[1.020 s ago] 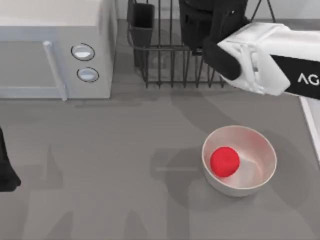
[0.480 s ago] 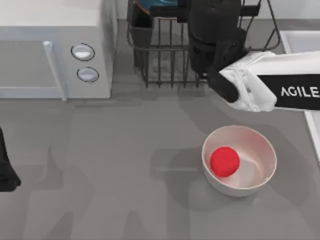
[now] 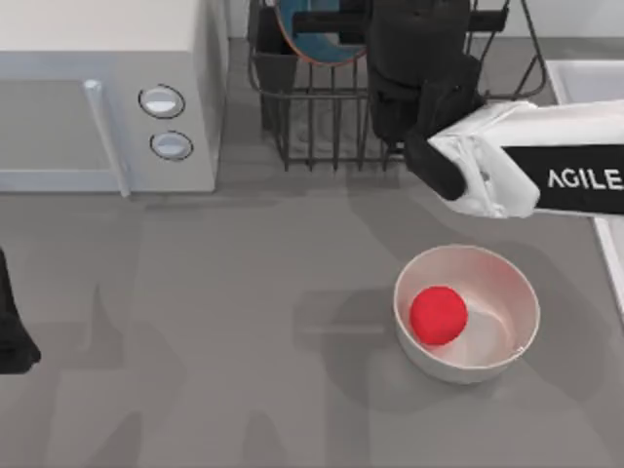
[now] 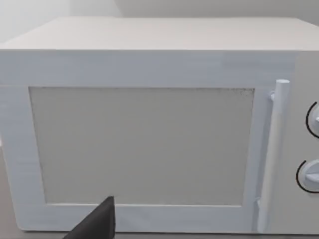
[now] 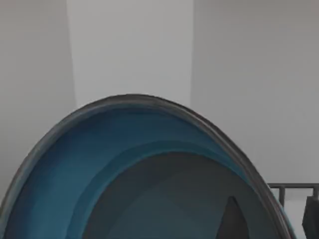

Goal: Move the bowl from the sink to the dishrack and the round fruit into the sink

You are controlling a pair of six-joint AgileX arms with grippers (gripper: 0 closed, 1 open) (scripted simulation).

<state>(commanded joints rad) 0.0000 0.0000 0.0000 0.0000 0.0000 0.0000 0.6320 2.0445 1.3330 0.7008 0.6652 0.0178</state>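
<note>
A: Teal-blue bowl with thin reddish-orange rim (image 3: 322,34) tipped on edge over the black wire dishrack (image 3: 331,117), at the far side of the table.

B: Clamped in the right gripper (image 3: 336,21)? Dark finger (image 3: 327,21) across the bowl's face, so judged pinched on the rim; the bowl's inside close before the right wrist camera.

A: Next, the small bright red round fruit (image 3: 438,314). Sitting in the plain white bowl (image 3: 507,292), nearer than the rack, almost beneath the right arm.

B: Pale rectangular sink (image 3: 585,83) at the right edge, beside that arm. Left gripper (image 3: 15,336) parked at the left edge, facing the white microwave (image 3: 107,97); fingers' spread impossible to judge.
</note>
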